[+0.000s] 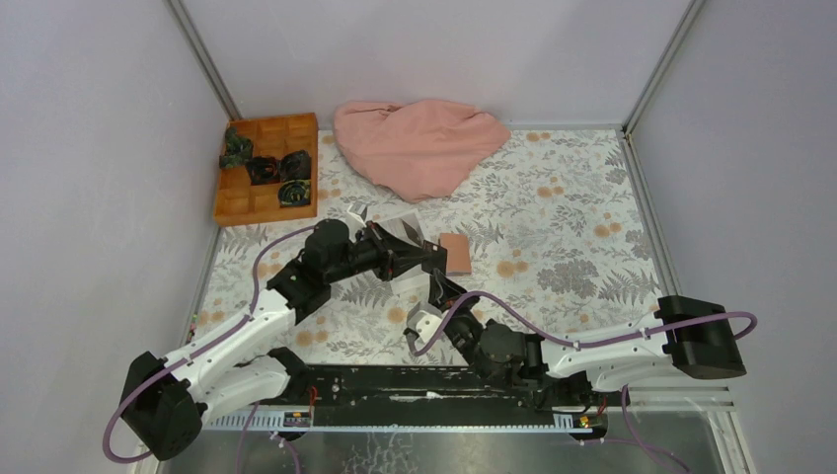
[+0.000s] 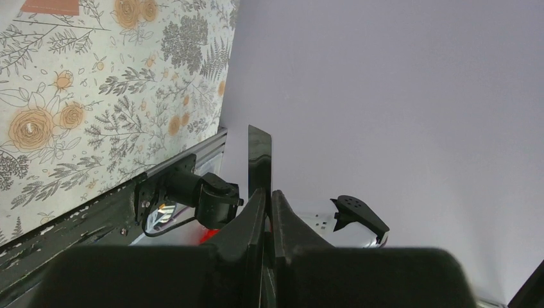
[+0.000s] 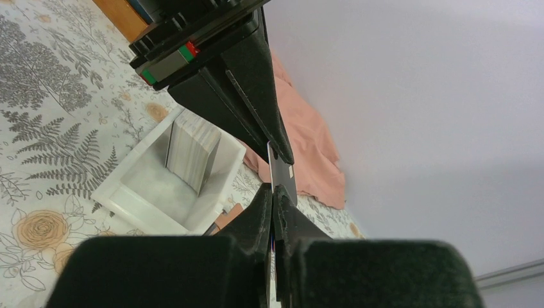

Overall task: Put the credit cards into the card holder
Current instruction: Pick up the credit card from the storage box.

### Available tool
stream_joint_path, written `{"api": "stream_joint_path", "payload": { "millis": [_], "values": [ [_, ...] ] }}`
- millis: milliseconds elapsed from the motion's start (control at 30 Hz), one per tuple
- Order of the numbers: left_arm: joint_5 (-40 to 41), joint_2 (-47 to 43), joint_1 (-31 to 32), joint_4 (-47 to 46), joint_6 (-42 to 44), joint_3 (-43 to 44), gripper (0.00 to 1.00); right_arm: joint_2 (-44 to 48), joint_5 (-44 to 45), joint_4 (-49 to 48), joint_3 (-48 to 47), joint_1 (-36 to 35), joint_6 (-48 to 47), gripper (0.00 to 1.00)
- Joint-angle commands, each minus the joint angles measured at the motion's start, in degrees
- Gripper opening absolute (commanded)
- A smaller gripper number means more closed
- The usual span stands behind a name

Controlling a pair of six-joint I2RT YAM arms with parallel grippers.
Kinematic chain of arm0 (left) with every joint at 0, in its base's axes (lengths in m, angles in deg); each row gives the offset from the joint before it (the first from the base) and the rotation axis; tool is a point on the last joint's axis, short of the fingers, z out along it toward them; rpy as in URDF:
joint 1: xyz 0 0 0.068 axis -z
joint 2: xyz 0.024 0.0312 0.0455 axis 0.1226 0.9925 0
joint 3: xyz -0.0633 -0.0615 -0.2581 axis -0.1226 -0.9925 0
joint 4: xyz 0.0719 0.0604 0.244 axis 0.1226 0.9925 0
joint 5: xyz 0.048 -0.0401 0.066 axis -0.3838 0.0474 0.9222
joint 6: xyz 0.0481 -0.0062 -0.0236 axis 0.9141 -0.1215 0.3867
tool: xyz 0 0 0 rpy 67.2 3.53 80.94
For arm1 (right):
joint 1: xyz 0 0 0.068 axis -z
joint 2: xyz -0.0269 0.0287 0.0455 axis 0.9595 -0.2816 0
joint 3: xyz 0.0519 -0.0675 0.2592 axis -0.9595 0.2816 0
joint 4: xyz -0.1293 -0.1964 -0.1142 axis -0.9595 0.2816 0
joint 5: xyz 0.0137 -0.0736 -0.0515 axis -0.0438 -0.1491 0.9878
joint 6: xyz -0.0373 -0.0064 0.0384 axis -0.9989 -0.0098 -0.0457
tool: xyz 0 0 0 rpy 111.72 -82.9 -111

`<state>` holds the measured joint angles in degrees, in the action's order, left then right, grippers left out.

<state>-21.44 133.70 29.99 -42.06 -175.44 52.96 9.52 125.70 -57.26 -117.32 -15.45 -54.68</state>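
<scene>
- The right gripper (image 3: 273,194) pinched one edge of a dark credit card (image 3: 281,174), jaws nearly together.
- The left gripper (image 2: 264,196) clamped the card's opposite edge, jaws narrow.
- The card holder (image 1: 455,253) lay on the table (image 1: 572,217) just beyond them.
- Several grey cards (image 3: 191,151) stood in the white tray (image 3: 138,215).

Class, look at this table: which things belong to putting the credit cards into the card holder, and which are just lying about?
Belongs: credit card, pinched by left end effector and right end effector; card stack in white tray; card holder.
Lying about: pink cloth; orange compartment box.
</scene>
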Motion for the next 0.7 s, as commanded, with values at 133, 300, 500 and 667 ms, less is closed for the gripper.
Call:
{"api": "stream_joint_path", "payload": {
  "millis": [133, 300, 500, 667],
  "values": [
    [-6.38, 1.48, -1.08, -6.77, 1.56, 2.55, 0.2, -1.06, 3.3, -4.42, -0.52, -1.41, -4.19, 0.0],
    [-8.78, 1.31, -1.79, -6.74, 2.37, 2.33, 0.44, -3.2, 4.62, -4.49, -1.5, -3.73, -8.32, 0.0],
    [-12.87, 1.28, -3.26, -7.84, 3.06, 1.52, 0.44, -6.17, 5.32, -7.08, -2.74, -5.92, -12.92, 0.0],
    [-15.34, 1.41, -3.87, -6.27, 5.07, 1.99, 0.43, -7.56, 5.27, -8.95, -3.35, -7.18, -15.52, 0.0]
  ]
}}
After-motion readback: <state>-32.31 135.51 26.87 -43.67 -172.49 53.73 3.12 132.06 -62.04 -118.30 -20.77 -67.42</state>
